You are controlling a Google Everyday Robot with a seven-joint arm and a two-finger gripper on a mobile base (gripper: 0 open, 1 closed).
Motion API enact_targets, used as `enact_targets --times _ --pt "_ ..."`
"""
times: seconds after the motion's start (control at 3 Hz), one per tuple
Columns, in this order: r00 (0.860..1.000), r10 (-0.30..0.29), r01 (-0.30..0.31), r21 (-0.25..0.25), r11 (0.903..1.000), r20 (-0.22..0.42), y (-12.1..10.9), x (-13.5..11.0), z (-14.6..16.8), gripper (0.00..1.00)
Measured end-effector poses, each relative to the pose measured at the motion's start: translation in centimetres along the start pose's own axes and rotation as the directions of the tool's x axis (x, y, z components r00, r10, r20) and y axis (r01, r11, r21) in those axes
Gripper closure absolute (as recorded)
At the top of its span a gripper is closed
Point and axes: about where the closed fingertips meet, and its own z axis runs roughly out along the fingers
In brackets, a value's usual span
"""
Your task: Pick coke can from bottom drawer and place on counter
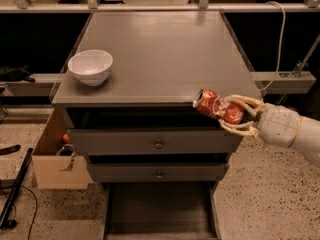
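Observation:
My gripper (pixel 231 115) comes in from the right and is shut on the coke can (pixel 215 105). The red can lies on its side in the fingers, its silver end pointing left. It hangs at the height of the counter's (pixel 160 49) worn front edge, near the front right corner, in front of it. The bottom drawer (pixel 160 211) is pulled out at the foot of the cabinet; its dark tray shows nothing inside.
A white bowl (pixel 90 66) stands on the counter's front left. Two grey drawers with round knobs (pixel 158 144) sit under the counter, slightly open. A cardboard box (pixel 55 156) stands on the floor to the left. A rail with a cable (pixel 280 34) runs behind.

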Motion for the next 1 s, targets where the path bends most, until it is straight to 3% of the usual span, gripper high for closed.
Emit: enact_targets --times 0.33,0.67,1.0 --pt "0.998 -0.063 0.064 -0.023 0.9977 0.019 -1.7 -2.4 0.8 1.00" --pt "0.981 -0.186 0.190 -0.090 0.9777 0.052 -5.8 -8.4 2.5 1.00" --pt "0.981 -0.185 0.189 -0.091 0.9777 0.052 -5.7 -8.4 2.5 1.00"
